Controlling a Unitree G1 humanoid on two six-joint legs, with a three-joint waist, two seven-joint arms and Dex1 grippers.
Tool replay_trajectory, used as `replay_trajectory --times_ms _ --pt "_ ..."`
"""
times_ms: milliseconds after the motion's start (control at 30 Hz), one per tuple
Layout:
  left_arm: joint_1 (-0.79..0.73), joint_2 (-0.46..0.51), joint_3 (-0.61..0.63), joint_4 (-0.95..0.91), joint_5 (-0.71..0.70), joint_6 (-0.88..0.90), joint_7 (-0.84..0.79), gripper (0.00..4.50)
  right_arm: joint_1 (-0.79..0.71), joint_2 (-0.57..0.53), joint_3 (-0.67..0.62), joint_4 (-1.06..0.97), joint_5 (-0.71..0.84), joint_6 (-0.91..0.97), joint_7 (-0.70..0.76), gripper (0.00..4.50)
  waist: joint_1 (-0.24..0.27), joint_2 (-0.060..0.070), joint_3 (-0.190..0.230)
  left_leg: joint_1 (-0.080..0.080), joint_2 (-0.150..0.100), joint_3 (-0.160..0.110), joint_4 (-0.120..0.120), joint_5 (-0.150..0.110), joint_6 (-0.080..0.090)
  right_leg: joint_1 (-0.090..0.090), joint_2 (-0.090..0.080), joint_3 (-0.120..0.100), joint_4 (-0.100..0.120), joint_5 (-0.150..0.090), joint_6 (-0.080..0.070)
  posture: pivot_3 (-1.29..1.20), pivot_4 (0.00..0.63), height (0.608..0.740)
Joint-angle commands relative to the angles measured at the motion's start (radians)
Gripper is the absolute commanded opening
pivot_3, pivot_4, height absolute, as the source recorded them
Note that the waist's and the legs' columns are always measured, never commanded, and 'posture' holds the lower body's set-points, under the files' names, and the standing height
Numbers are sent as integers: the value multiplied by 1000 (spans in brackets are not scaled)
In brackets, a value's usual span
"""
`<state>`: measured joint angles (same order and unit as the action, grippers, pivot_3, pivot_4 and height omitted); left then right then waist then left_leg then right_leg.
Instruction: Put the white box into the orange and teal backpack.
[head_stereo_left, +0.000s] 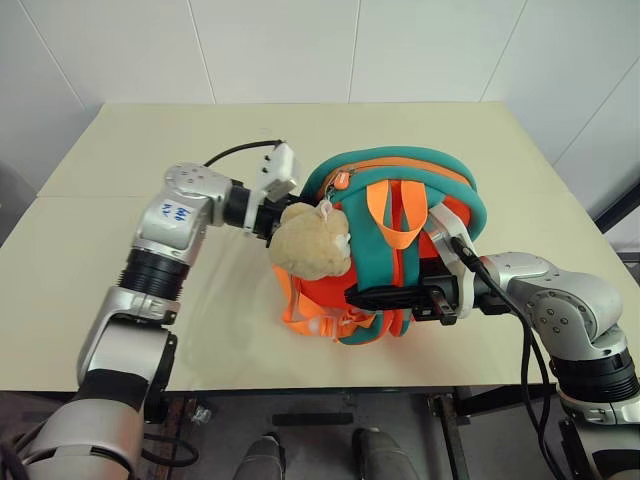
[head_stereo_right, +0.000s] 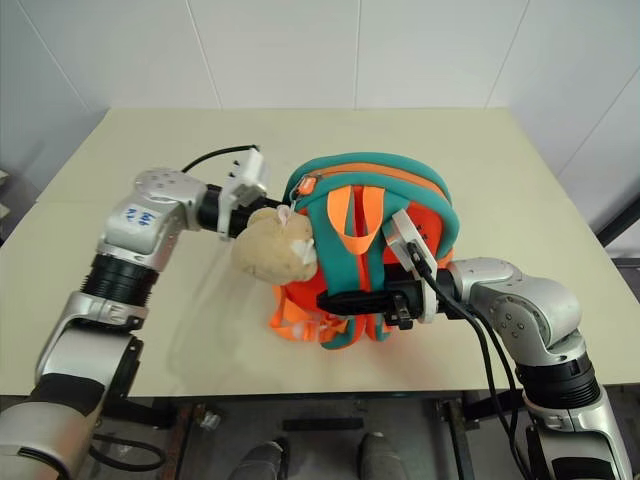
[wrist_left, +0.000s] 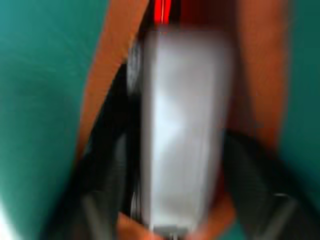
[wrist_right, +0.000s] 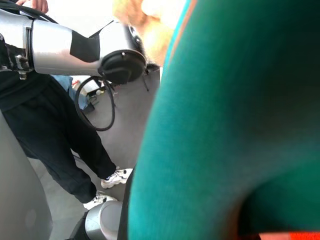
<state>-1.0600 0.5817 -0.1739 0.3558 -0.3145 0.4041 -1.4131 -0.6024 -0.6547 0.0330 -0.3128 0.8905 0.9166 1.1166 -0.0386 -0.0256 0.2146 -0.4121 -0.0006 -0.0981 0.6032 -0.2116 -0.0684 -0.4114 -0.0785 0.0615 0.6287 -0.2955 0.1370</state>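
Note:
The orange and teal backpack (head_stereo_left: 400, 180) stands upright in the middle of the table, its beige plush toy (head_stereo_left: 310, 240) hanging on its left side. My right gripper (head_stereo_left: 385, 297) is shut on a teal strap low on the backpack's front. From the left, my left gripper (head_stereo_left: 272, 220) reaches in behind the plush toy toward the top opening. In the left wrist view the white box (wrist_left: 185, 140) lies lengthwise inside the orange opening, between teal edges. My left gripper (wrist_left: 180, 125) is open, with a dark finger (wrist_left: 107, 160) a little off each side of the box. The picture is blurred.
The beige table (head_stereo_left: 150, 150) has bare room left of and behind the backpack; its front edge runs just below the backpack. A white wall stands behind. A person in dark trousers (wrist_right: 55, 140) stands beside the table.

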Motion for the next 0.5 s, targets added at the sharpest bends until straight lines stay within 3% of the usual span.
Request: replay_trajectory --times_ms 33,267,500 --pt "27 76 60 -71 -59 -6 -94 4044 -10 -3 -24 -19 13 -15 -2 0 0 0 0 0 0 0 0 0 0 0 0 0 0 0 0 0 150 740" --pt "104 219 137 -114 -89 -21 -140 4044 -22 3 -11 10 -8 -27 1 0 6 0 0 0 0 0 1 0 0 1 0 0 0 0 0 0 150 740" --pt "217 247 213 -337 -222 93 -68 4044 -31 8 5 46 -33 -40 14 0 10 0 0 0 0 0 1 0 0 1 0 0 0 0 0 0 150 740"
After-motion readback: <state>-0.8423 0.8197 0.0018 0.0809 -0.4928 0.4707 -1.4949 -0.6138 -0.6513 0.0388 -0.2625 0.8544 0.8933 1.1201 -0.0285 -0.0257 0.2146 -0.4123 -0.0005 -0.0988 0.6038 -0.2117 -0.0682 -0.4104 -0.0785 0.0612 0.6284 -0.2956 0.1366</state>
